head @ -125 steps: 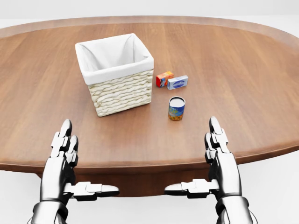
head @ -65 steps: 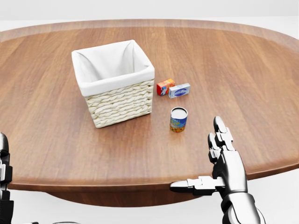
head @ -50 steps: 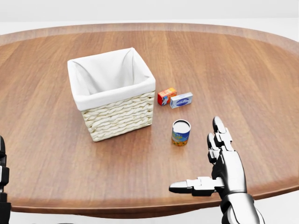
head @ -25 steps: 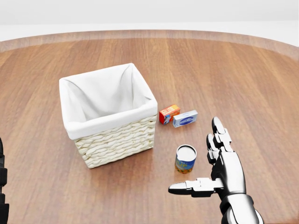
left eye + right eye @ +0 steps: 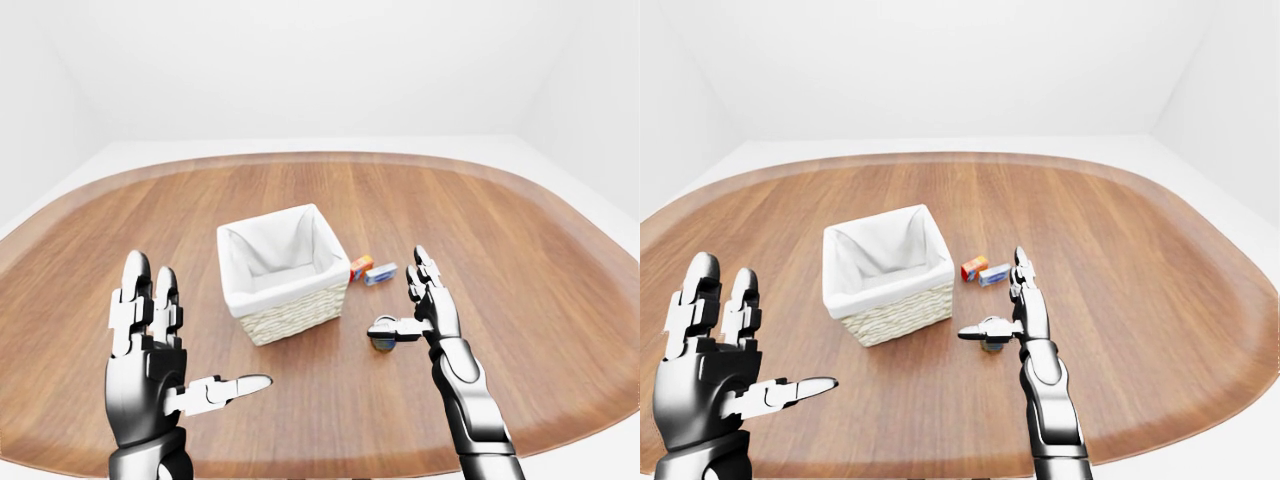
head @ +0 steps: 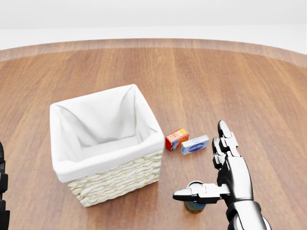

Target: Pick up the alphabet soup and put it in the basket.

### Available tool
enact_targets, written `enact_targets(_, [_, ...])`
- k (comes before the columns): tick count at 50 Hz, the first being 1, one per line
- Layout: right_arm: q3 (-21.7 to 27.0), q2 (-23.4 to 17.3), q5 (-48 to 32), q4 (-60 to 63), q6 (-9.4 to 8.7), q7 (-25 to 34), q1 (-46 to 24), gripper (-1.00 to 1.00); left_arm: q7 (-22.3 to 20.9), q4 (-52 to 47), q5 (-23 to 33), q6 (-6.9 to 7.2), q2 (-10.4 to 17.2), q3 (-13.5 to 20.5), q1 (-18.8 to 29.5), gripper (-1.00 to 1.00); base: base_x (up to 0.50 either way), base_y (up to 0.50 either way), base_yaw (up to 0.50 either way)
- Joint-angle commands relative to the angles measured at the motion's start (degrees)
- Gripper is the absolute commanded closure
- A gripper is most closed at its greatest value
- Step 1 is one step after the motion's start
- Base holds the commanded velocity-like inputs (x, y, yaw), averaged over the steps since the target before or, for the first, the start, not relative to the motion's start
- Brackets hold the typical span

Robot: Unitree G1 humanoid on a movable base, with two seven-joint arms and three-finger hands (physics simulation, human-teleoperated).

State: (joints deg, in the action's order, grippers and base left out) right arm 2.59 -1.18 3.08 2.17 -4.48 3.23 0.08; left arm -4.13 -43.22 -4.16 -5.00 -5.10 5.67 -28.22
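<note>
Wicker basket (image 6: 115, 179) nearer than before, right hand (image 6: 225, 179) over alphabet soup (image 6: 194, 206)

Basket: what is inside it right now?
The basket shows only its white cloth lining; no object is visible inside. The near wall hides a strip of the bottom.

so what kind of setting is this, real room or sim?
Looks like a bare simulated test scene, not a lived-in room: one large oval wooden table ringed by blank white walls, holding only a lined wicker basket, two small boxes and a soup can.
</note>
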Motion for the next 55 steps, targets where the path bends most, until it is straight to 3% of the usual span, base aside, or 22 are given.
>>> enact_targets(1, [-0.2,0.1,-0.2,0.2,0.05,0.0,0.2,-1.0,0.0,-0.2,-0.2,0.0,0.1,0.1,-0.2,-1.0,0.32,0.0,0.0])
enact_targets(22, [-0.4,0.1,-1.4,-2.6,0.63,-0.8,-1.1,-1.0,0.0,-0.1,0.0,0.0,0.1,-0.1,-0.3,-1.0,0.32,0.0,0.0])
enact_targets(32, [0.1,-0.1,-2.1,-6.3,2.55,-2.8,-3.0,-1.0,0.3,0.1,0.2,0.0,0.1,0.2,0.5,-1.0,0.0,0.0,0.0])
enact_targets(44, [-0.1,-0.4,-4.2,-17.2,7.91,-5.2,-6.7,-1.0,0.1,0.1,-0.2,0.0,0.0,0.9,1.0,-1.0,0.0,0.0,0.0])
enact_targets(55, [-0.1,-0.7,-5.3,-23.1,9.48,-6.5,-8.0,-1.0,0.4,0.6,0.4,0.0,0.3,-0.2,0.8,-1.0,0.0,0.0,0.0])
